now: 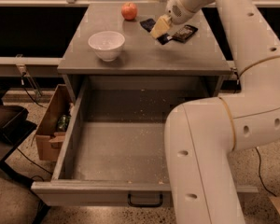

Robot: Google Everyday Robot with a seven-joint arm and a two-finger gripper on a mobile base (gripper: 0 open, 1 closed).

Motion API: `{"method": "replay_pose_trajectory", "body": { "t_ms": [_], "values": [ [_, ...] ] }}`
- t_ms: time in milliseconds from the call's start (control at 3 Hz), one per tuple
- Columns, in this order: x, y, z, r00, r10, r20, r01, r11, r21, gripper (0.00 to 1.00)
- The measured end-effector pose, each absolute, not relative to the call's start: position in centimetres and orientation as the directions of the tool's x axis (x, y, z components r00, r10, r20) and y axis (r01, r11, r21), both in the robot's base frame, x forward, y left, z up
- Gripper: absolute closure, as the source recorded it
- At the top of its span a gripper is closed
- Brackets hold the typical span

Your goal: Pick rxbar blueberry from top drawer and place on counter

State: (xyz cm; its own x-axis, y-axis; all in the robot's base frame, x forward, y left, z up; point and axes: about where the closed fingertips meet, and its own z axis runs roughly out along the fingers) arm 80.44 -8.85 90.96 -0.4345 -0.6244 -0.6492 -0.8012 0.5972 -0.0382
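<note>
Lowering my gripper [161,27] with the dark blue rxbar blueberry [148,24] to the counter, midway between front and back, right of middle; crumbs speckle the open top drawer's [116,148] floor.

So the gripper [161,27] is over the middle of the counter [144,62], right above the rxbar blueberry [147,24], whose ends poke out behind-left and front-right of it. The second bar [185,32] lies just right of the gripper, the apple [129,10] is behind and to its left, and the bowl [106,45] sits further left, closer to the front edge. Below and in front of the gripper the top drawer [102,186] stands open, with the arm [200,162] blocking its right side and a cardboard box [50,129] on the floor to its left.
</note>
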Motion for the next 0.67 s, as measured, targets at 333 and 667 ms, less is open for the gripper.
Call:
{"method": "replay_pose_trajectory", "body": {
  "t_ms": [333,667],
  "values": [
    [83.2,-7.8,86.8,-0.517,-0.593,-0.617,-0.746,0.666,-0.015,1.0],
    [84.9,-7.1,85.0,-0.566,-0.556,-0.609,-0.697,0.717,-0.006,1.0]
  ]
}}
